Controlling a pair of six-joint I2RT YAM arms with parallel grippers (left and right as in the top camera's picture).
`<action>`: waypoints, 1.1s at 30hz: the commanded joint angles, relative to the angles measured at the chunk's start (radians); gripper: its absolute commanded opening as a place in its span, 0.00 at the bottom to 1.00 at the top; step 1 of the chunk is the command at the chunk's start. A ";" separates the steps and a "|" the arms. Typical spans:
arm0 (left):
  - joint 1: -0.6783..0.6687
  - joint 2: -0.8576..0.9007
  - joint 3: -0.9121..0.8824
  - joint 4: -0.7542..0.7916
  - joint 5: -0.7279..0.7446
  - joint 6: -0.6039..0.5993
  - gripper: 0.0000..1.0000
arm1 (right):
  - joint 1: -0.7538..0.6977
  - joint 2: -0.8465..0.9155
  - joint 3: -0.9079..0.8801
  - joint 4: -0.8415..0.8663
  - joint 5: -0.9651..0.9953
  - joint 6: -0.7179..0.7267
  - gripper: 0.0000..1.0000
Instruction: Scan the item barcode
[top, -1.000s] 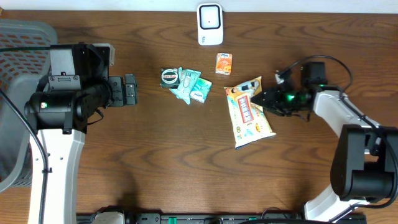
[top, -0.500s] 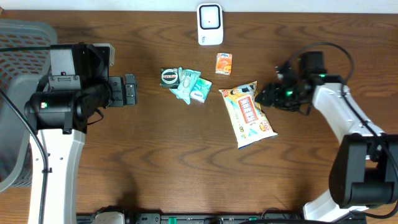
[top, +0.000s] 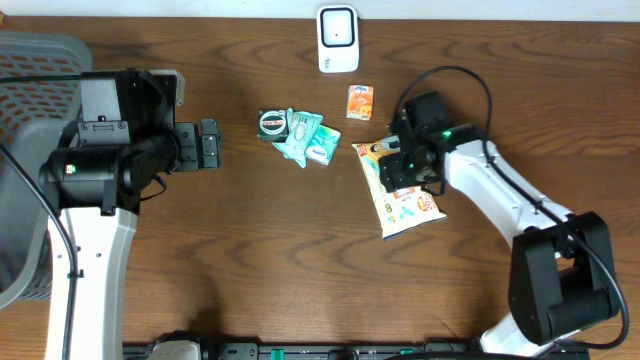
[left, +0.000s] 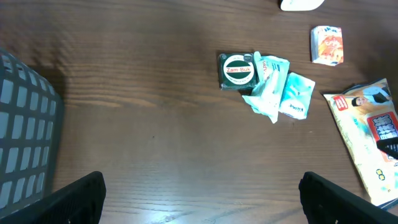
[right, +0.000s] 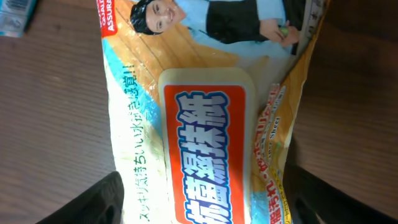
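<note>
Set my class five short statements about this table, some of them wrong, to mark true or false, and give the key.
1. The right gripper is above the pack. True.
2. The tin lies against the teal packets. True.
3. The left gripper is shut on the tin. False: its jaws are open and empty, well apart from the tin.
4. The scanner stands beyond the orange box, at the far edge of the table. True.
5. The orange box lies on the pack. False: it lies on the table, apart from the pack.
</note>
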 joint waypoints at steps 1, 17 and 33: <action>0.005 0.003 0.007 -0.002 -0.006 0.013 0.98 | 0.023 0.002 -0.014 0.000 0.071 -0.003 0.77; 0.005 0.003 0.007 -0.002 -0.006 0.013 0.98 | 0.031 0.127 -0.015 0.004 0.056 0.023 0.10; 0.005 0.003 0.007 -0.002 -0.006 0.013 0.98 | 0.021 0.044 0.309 -0.023 0.052 0.117 0.01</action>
